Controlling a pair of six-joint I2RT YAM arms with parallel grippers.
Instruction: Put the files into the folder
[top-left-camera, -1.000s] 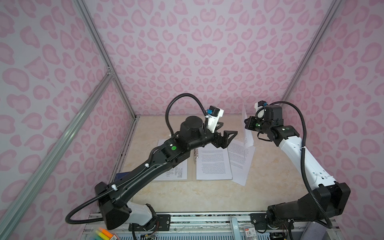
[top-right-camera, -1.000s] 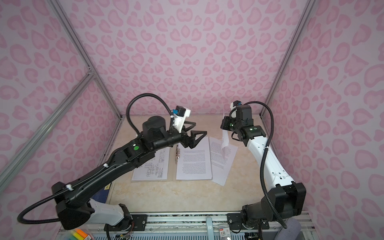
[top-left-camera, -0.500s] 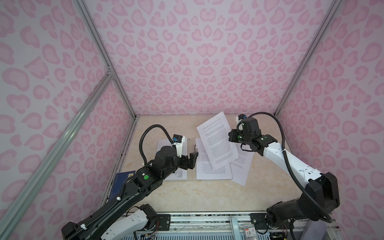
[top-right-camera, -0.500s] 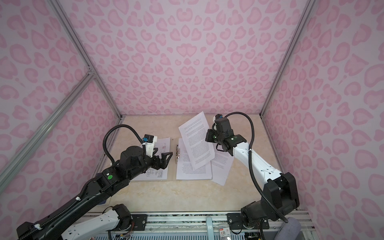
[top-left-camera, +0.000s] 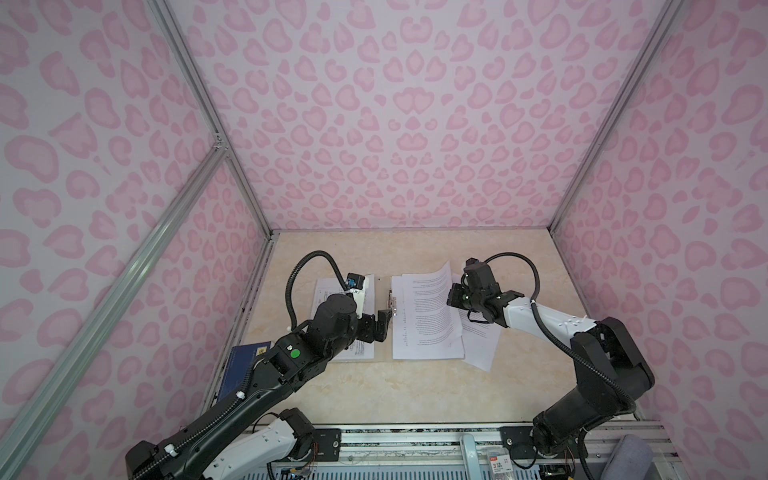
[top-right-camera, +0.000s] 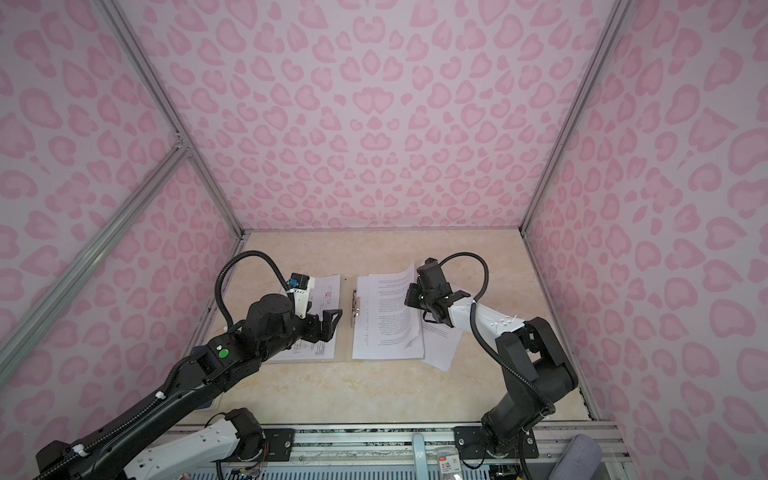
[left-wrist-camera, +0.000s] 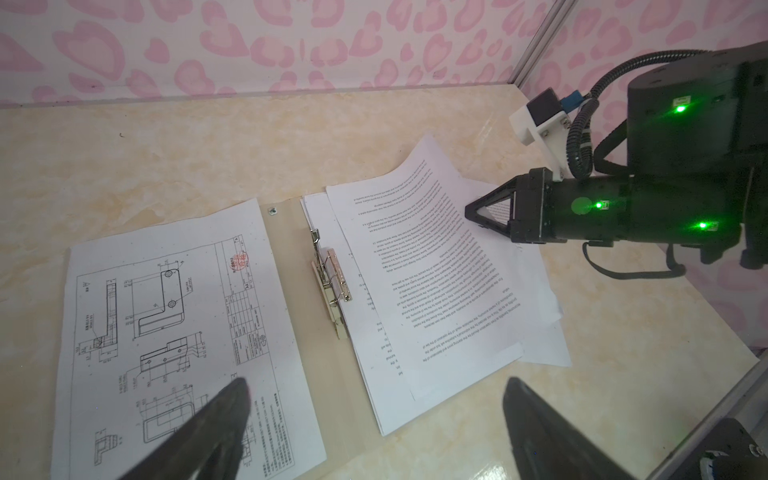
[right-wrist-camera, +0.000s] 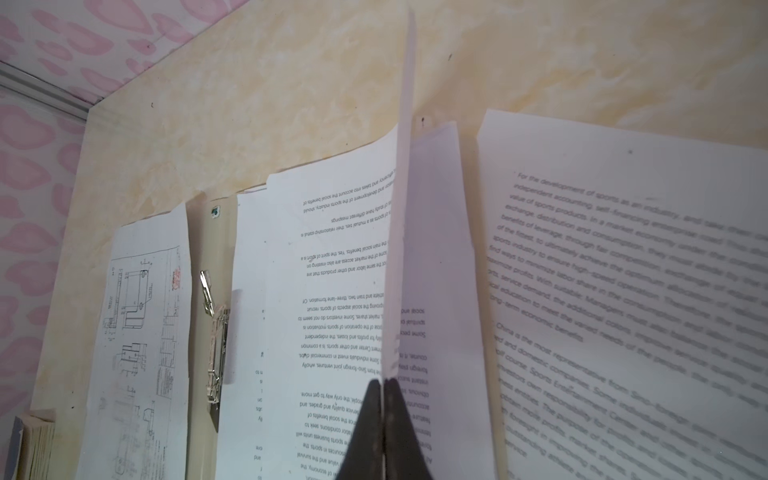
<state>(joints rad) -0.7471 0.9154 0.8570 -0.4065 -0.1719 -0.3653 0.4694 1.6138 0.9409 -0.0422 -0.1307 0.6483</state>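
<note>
The right claw (left-wrist-camera: 467, 212) is clenched on the right edge of a printed sheet (left-wrist-camera: 436, 270). The pinched side is lifted and the left side rests on the pile (left-wrist-camera: 374, 353) in the folder's right half. The folder (left-wrist-camera: 286, 257) lies open mid-table, with a drawing (left-wrist-camera: 166, 311) on its left half and a metal clip (left-wrist-camera: 332, 282) at the spine. The step in hand is laying this sheet in; next it likely needs lowering flat, squaring and letting go. One more sheet (top-left-camera: 482, 345) sticks out at the folder's right. The right arm reaches in low from the near right. The left claw (top-left-camera: 384, 328), released wide, hovers just left of the spine.
</note>
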